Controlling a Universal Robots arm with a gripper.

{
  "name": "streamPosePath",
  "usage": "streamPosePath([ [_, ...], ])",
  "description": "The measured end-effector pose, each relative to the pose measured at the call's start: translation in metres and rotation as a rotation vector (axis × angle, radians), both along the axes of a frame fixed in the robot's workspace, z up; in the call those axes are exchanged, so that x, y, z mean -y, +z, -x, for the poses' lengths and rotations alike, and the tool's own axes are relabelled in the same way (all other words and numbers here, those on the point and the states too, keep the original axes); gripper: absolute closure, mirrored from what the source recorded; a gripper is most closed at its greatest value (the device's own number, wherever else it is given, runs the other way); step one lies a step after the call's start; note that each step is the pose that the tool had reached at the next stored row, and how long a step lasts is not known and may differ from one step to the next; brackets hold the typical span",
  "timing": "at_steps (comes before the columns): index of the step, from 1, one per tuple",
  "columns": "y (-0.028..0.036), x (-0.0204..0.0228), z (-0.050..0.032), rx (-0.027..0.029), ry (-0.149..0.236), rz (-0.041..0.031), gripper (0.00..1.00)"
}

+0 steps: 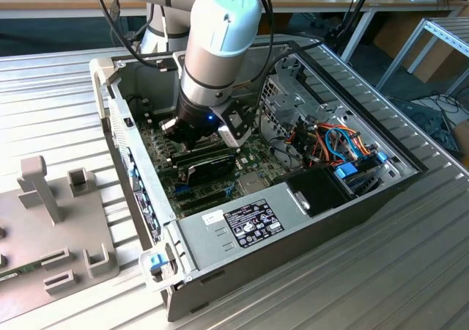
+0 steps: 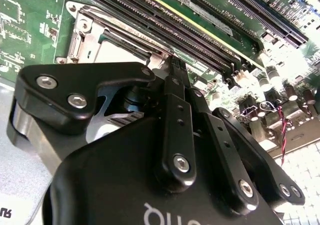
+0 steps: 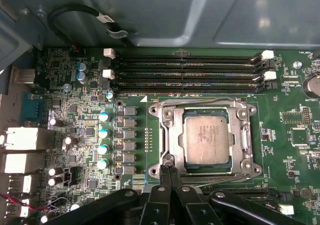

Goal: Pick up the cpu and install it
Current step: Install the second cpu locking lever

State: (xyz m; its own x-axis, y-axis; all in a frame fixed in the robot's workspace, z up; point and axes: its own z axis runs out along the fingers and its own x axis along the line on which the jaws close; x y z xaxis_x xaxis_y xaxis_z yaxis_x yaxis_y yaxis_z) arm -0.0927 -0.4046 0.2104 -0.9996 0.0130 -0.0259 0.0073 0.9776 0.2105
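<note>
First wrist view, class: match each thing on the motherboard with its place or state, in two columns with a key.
Things:
1. flat square silver-grey cpu
2. long black memory slots
3. small turquoise-topped cylindrical capacitors
4. black tool

Places or states:
A. in a row beside the hinged metal socket frame
B. shut, tips at the frame's edge
C. lying inside the frame
D. between the frame and the grey case wall

Pairs: 1-C, 2-D, 3-A, 4-B

Bright even overhead light; glare on motherboard [image 2: 300, 55] in second wrist view; near pincer [image 2: 172, 65] sharp.
</note>
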Motion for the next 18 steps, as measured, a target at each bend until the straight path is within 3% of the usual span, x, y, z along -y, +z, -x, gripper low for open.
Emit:
streamPosePath([
  [11, -0.0023, -0.0007, 0.0004, 0.0000, 0.000, -0.0008, 0.89],
  [18, -0.0023, -0.0047, 0.0004, 0.0000, 0.000, -0.0009, 0.89],
])
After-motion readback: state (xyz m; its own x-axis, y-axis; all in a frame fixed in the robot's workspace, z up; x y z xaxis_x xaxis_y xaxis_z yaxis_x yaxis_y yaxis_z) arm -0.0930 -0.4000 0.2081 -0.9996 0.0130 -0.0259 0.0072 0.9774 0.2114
